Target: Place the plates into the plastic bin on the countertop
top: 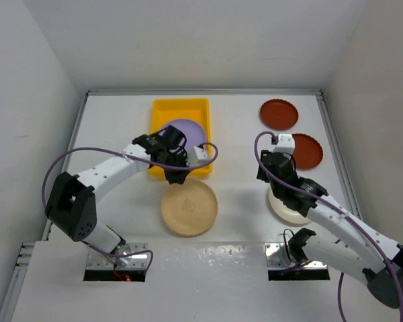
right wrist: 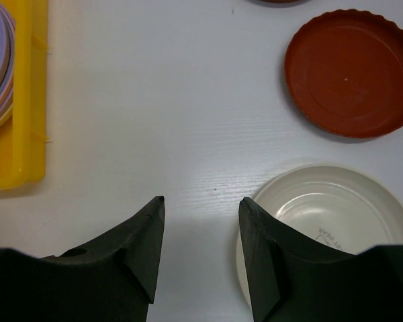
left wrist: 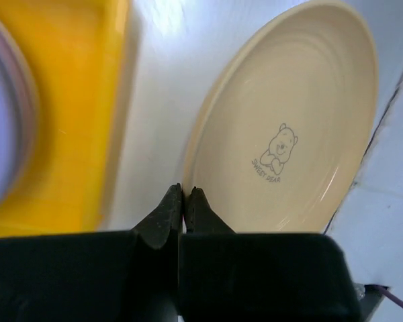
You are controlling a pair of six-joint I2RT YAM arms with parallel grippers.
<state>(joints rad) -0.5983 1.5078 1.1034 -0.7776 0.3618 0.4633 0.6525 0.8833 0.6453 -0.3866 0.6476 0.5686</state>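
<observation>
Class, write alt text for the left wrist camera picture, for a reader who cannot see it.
The left gripper is shut, its black tips meeting at the edge of a tan-yellow plate printed with a small bear, held above the white countertop. On the left is the yellow plastic bin, a lilac plate inside.

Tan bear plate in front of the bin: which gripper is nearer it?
Left. The left gripper sits shut at the tan plate's rim, on the side toward the yellow bin. The right gripper is well off to its right, open beside the cream plate.

Loose: 2 red-brn plates (top: 279, 114), 1 cream; held: 1 tan (top: 189, 206); 1 bin (top: 180, 104)
</observation>
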